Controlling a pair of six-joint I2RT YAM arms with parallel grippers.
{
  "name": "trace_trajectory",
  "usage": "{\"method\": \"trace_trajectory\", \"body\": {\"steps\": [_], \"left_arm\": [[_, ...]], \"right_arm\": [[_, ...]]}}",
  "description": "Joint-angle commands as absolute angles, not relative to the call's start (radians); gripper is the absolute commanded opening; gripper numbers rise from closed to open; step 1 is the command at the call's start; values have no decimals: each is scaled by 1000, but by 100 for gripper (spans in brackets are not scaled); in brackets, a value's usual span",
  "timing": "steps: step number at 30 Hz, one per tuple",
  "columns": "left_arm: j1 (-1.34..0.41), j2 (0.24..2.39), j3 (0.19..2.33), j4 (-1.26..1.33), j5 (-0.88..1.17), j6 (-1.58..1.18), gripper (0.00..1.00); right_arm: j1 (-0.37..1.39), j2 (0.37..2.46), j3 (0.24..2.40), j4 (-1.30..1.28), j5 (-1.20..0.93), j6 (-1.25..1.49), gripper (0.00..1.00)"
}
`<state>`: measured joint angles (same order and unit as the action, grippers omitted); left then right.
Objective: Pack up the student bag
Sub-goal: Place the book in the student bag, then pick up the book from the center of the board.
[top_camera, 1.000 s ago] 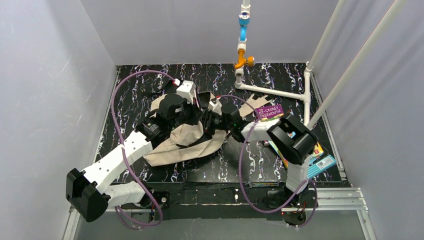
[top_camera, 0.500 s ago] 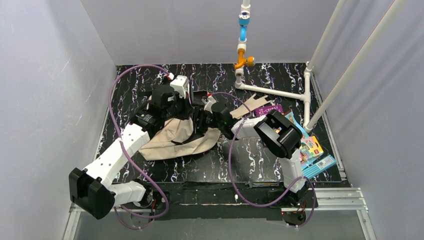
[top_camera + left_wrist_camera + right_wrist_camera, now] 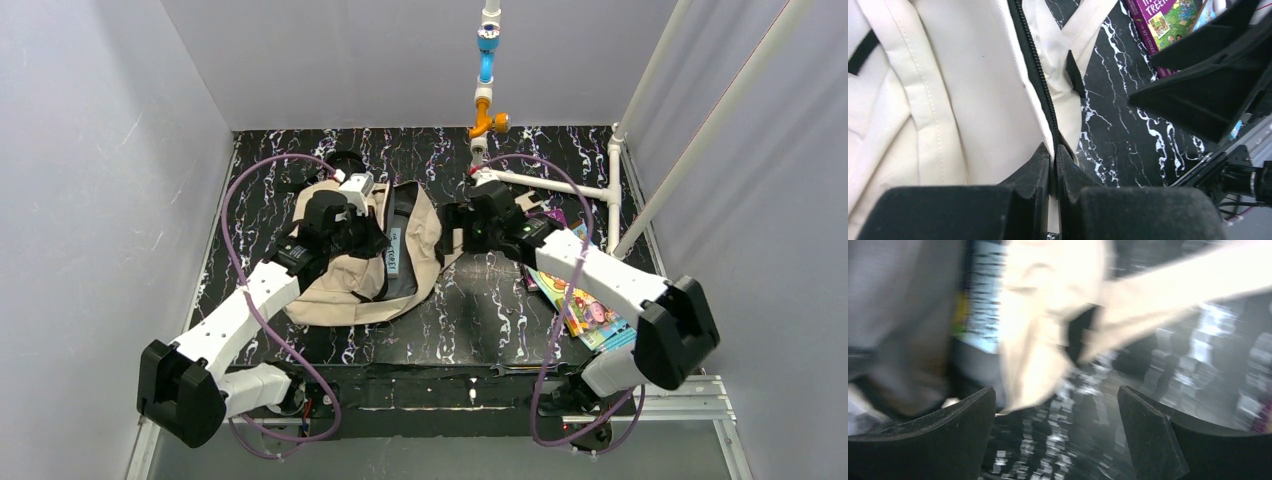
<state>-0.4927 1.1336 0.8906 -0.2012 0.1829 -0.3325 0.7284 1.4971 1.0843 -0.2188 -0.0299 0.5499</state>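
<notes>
Left gripper (image 3: 362,236) sits on the left half of the bag (image 3: 335,292). In the left wrist view its fingers (image 3: 1034,167) are pinched tight on the bag's zipper edge (image 3: 1040,87), with beige fabric between the tips. The bag lies flat on the left-centre of the table (image 3: 480,315), mouth spread open. A book (image 3: 396,250) with a light blue spine shows inside the opening. Right gripper (image 3: 452,232) is just beside the bag's right rim. The right wrist view is motion-blurred, but the two fingers (image 3: 943,432) stand wide apart with nothing gripped; beige fabric (image 3: 1043,340) is ahead of them. More books (image 3: 585,305) lie in a loose pile at the right side of the table, partly under the right arm. A purple book (image 3: 1168,22) is visible beyond the bag.
</notes>
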Motion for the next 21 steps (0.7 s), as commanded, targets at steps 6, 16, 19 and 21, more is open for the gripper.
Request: {"method": "trace_trajectory", "body": {"steps": [6,16,19,21], "left_arm": [[-491,1155,809,-91,293,-485,0],[-491,1140,781,-48,347,-548,0],[-491,1143,771,-44,333,-539,0],[-491,1160,774,-39,342,-537,0]], "right_arm": [[726,1446,1141,-948,859,514,98],[507,1420,1067,-741,714,550,98],[422,1443,1090,-697,618,584,98],[408,1489,1136,-705,634,605,98]]}}
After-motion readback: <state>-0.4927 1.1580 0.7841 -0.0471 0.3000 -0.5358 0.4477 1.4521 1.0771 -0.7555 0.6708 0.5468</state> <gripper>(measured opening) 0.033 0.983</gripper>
